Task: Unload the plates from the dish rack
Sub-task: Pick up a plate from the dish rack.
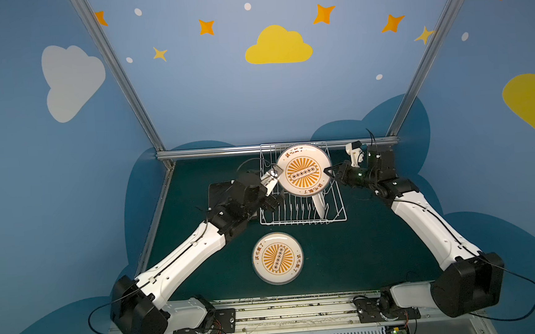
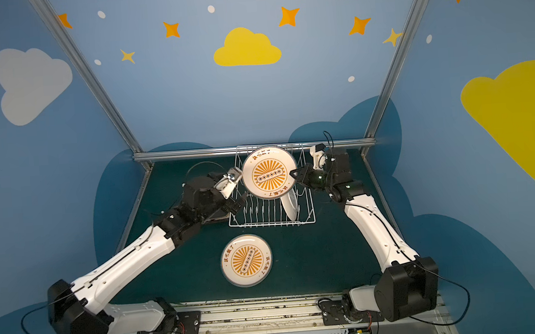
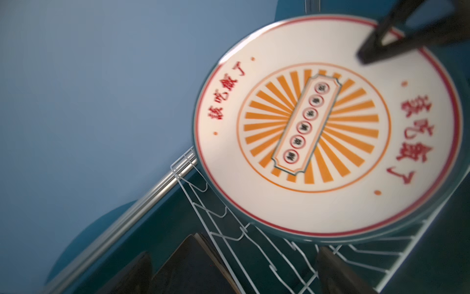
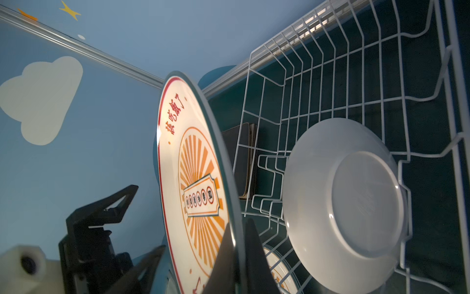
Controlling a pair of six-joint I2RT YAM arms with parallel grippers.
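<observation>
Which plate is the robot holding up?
The sunburst plate over the dish rack, pinched by the right gripper. Its twin lies on the table; a white plate stands racked.

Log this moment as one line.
right hand: shut on raised sunburst plate | left hand: open | dish rack: white plate standing | table: second sunburst plate

Dark green tabletop with white wire dish rack, flat round plate in front, dark square plates alongside.

Sunburst plate aloft above white wire rack, white plate upright inside — twin plate flat in front.
</observation>
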